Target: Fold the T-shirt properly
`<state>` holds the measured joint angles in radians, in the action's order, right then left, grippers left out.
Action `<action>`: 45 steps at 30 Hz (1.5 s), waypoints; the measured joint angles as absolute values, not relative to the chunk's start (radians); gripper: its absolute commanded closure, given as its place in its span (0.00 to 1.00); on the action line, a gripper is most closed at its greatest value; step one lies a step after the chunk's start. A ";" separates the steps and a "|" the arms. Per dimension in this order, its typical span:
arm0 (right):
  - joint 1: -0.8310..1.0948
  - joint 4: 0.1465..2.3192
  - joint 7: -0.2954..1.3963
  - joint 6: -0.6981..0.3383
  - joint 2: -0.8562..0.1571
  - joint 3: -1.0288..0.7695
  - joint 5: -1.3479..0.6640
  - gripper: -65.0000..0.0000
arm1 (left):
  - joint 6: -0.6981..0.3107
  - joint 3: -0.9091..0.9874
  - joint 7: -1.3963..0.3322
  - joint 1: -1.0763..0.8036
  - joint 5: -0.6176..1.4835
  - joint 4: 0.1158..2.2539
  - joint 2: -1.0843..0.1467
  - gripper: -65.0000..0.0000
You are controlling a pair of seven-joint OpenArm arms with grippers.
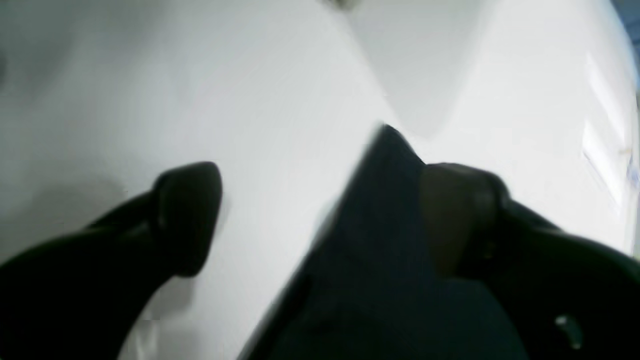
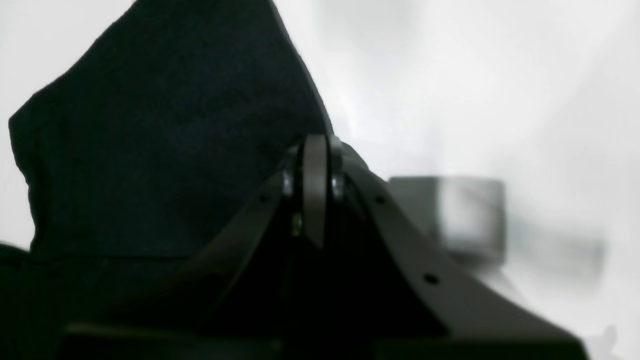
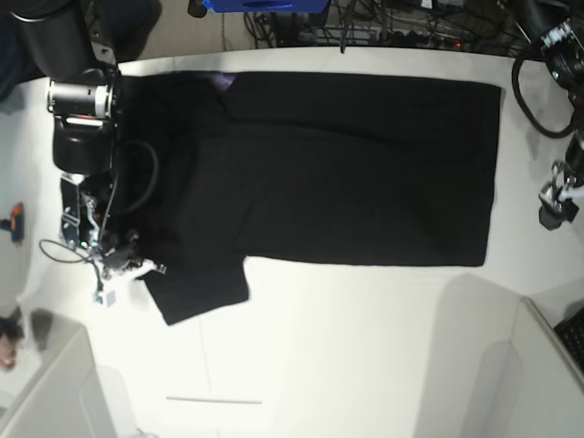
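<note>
The black T-shirt (image 3: 328, 169) lies spread flat across the white table (image 3: 347, 347), plain side up, with one short sleeve (image 3: 196, 287) sticking out at the lower left. My right gripper (image 3: 128, 260) sits at that sleeve's edge. In the right wrist view its fingers (image 2: 315, 190) are pressed together, and the T-shirt's dark cloth (image 2: 160, 130) runs right up to their tips. My left gripper (image 1: 325, 172) stands wide open in the left wrist view. A corner of the T-shirt (image 1: 380, 210) lies on the table well below the fingers. The left arm (image 3: 558, 196) shows at the base view's right edge.
Cables and a blue object (image 3: 265, 5) crowd the table's far edge. A small orange item (image 3: 11, 219) lies at the left. White panels (image 3: 55, 392) rise at both near corners. A blurred grey box (image 2: 450, 215) shows beyond the right gripper.
</note>
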<state>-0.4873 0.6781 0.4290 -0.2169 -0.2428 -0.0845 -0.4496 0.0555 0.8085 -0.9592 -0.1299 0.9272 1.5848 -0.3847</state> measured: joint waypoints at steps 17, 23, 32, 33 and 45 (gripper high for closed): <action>-0.489 0.678 0.440 -0.217 -0.240 -0.086 -0.452 1.00 | -0.020 0.241 -0.887 0.466 0.582 0.869 -0.428 0.04; -0.489 0.678 0.440 -0.217 -0.241 -0.085 -0.448 1.00 | -0.023 0.026 -0.715 0.545 0.575 0.711 -0.443 0.04; -0.490 0.678 0.441 -0.217 -0.243 -0.085 -0.449 1.00 | -0.062 -0.026 -0.640 0.550 0.562 0.680 -0.424 0.14; -0.490 0.678 0.441 -0.217 -0.243 -0.085 -0.449 1.00 | -0.083 -0.025 -0.639 0.548 0.561 0.680 -0.424 0.20; -0.490 0.678 0.441 -0.217 -0.243 -0.085 -0.448 1.00 | -0.103 -0.020 -0.585 0.517 0.573 0.688 -0.404 0.30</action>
<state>-0.4900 0.6785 0.4412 -0.2173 -0.2432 -0.0849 -0.4484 -0.1032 -0.0204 -0.5846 0.5167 0.5728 0.6880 -0.4042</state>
